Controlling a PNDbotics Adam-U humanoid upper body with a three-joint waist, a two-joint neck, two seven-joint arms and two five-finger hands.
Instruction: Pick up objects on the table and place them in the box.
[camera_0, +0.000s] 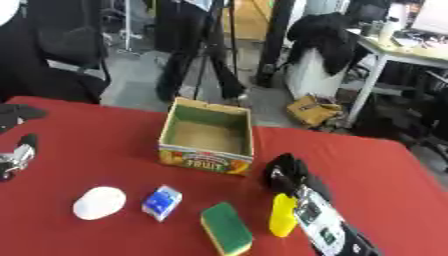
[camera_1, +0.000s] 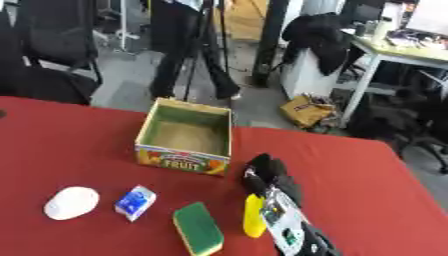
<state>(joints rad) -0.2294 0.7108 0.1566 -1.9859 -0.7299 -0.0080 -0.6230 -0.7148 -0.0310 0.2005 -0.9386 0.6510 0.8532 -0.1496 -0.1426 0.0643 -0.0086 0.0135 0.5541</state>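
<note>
Right hand (camera_0: 287, 172), lower centre-right, hovers with curled fingers holding nothing, just beyond the yellow object (camera_0: 282, 215). Box (camera_0: 208, 136) sits mid-frame, apparently empty. Best to lower squarely and wrap its middle. Left hand (camera_0: 17, 155) idles, grip unclear.

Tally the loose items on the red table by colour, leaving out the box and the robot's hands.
White: 1, round white object
Blue and white: 1, small packet
Green and yellow: 1, sponge
Yellow: 1, yellow object
Total: 4

right hand (camera_0: 285, 172): black fingers
right forearm (camera_0: 322, 225): black shell, white-grey panel with dark markings
left hand (camera_0: 17, 156): black and silver parts
</note>
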